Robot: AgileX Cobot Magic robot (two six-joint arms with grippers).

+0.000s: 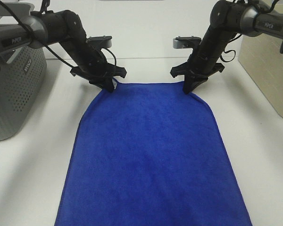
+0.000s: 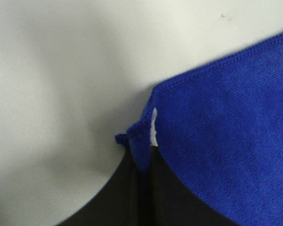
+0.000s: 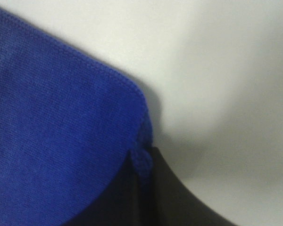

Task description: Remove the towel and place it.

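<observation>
1. Far left, a grey perforated basket (image 1: 12, 94) is sitting on the white counter (image 1: 266, 165), apart from the cloth, so nothing is snagging there.
2. The left tool (image 1: 108, 86) is pinching the far left corner of the towel (image 1: 151, 155). It's pressed together on the hem right by the small white tag (image 2: 154, 127). The wrist view is showing a little nub of fabric poking out of the grip.
3. The towel is lying spread flat on the counter between the arms, running toward the camera and off the bottom edge of the high view. I'm guessing it's light, soft and floppy. With that plush pile it shouldn't be slipping out, but the middle will be sagging and dragging if only two corners go up. Nothing fragile about it.
4. The right tool (image 1: 188, 87) is clamping the far right corner the same way, closed on the stitched edge. The hemmed corners look like the best hold to me, since the stitching is thicker there.
5. Far right, a beige box (image 1: 269, 66) is standing nearby, not touching the towel.
</observation>
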